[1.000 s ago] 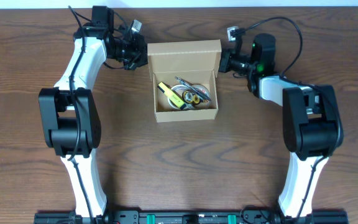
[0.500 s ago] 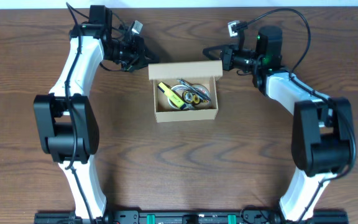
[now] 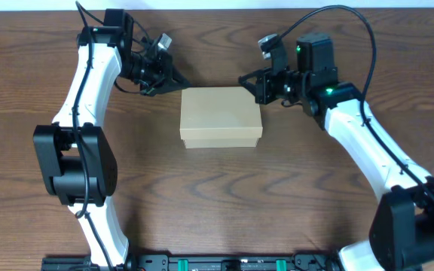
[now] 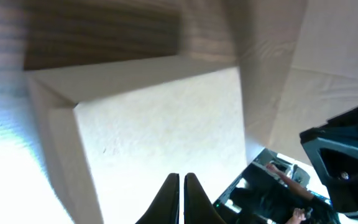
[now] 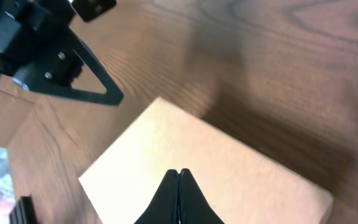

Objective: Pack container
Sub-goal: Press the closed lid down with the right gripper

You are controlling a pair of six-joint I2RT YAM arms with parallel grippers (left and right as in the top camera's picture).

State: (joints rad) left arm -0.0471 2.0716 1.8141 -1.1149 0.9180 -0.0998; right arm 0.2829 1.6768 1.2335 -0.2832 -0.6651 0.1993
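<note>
The container point(image 3: 221, 117) is a plain tan cardboard box in the middle of the table, and its flap lid lies flat and closed over it. What is inside is hidden. My left gripper point(image 3: 182, 84) is shut and empty, its tip just off the box's back left corner. My right gripper point(image 3: 242, 78) is also shut and empty, just behind the back right edge. In the left wrist view the pinched fingertips point(image 4: 183, 178) hover over the pale lid point(image 4: 160, 124). In the right wrist view the gripper point(image 5: 178, 172) points down at the lid point(image 5: 241, 180).
The brown wooden table point(image 3: 217, 188) stretches out on all sides of the box. A black rail point(image 3: 224, 263) runs along the front edge. The left arm's black gripper body point(image 5: 55, 62) shows beyond the box, and the right arm's black housing point(image 4: 347, 155) shows at the side.
The lid, which stood open over the items inside, has folded down and closed. Both grippers swung inward behind the box, and the right arm stretched further across the table.
</note>
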